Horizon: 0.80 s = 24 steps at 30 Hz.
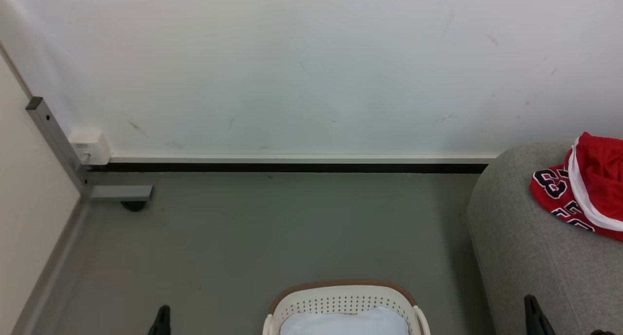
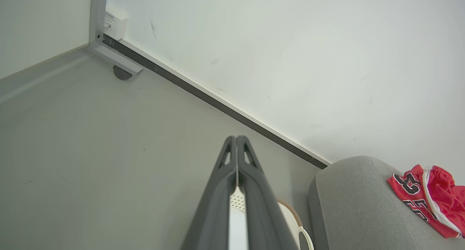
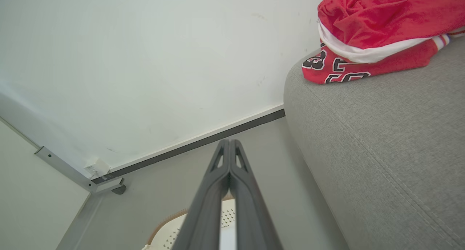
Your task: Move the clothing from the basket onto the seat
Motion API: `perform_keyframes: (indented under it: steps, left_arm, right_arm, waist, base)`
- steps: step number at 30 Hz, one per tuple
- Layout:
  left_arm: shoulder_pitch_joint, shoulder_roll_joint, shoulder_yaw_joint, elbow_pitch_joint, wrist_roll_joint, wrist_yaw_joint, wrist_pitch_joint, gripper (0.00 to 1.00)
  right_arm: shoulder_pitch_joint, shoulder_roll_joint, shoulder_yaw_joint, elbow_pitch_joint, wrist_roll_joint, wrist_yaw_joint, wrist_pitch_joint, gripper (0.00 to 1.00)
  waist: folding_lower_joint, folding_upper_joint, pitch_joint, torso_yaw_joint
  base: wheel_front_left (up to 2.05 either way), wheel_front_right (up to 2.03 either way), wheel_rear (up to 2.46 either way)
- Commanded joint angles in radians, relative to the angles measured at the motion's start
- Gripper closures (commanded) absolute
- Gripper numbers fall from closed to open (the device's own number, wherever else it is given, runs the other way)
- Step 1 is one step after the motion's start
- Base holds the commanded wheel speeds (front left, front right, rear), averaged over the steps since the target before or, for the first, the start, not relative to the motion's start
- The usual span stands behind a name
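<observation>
Head view: the basket (image 1: 343, 292) stands on the floor (image 1: 292, 228) at bottom centre, cut off by the frame, so just its far end can be seen. A pale cushion (image 1: 345, 324) lies in that end, and no red cloth is visible there. The clothing (image 1: 591, 184) rests in a heap on the seat (image 1: 516, 242) at the right, near its rounded corner, with the black numbers facing the floor side. It is well apart from the basket.

The left gripper (image 1: 164, 311) pokes up at the lower left and the right gripper (image 1: 529, 302) at the lower right, beside the seat's flank. Both wrist views show each pair of fingers pressed together at the tips, with nothing pinched between them. Neither touches the clothing or the basket.

Judging from this, the carrying step looks finished and the robot is at the checking stage. The next move calls for a look down into the near part of the basket. If a garment remains, a gripper must spread, reach in over the rim, and pinch cloth alone, leaving the cushion where it is. If none remains, nothing is left to move.
</observation>
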Motion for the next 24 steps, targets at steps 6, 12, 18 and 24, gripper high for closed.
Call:
perform_keyframes:
  steps: [6, 12, 18, 24]
  left_arm:
    - [-0.039, -0.001, 0.022, -0.021, -0.108, -0.010, 0.027, 1.00]
    - [-0.050, -0.007, 0.034, -0.025, -0.188, -0.014, 0.049, 1.00]
    - [-0.062, -0.012, 0.046, -0.029, -0.262, -0.019, 0.071, 1.00]
    - [-0.073, -0.017, 0.057, -0.032, -0.332, -0.024, 0.091, 1.00]
  right_arm:
    - [-0.045, -0.008, -0.016, -0.025, 0.119, -0.001, 0.029, 1.00]
    - [-0.056, -0.010, -0.023, -0.030, 0.206, -0.001, 0.052, 1.00]
    - [-0.065, -0.011, -0.031, -0.034, 0.288, -0.001, 0.073, 1.00]
    - [-0.075, -0.012, -0.039, -0.039, 0.366, -0.001, 0.094, 1.00]
  waist:
    - [0.0000, 0.0000, 0.004, 0.002]
    - [0.0000, 0.0000, 0.007, 0.003]
    - [0.0000, 0.0000, 0.010, 0.005]
    - [0.0000, 0.0000, 0.014, 0.006]
  base:
    - [0.00, 0.00, 0.00]
    - [0.00, 0.00, 0.00]
    - [0.00, 0.00, 0.00]
    - [0.00, 0.00, 0.00]
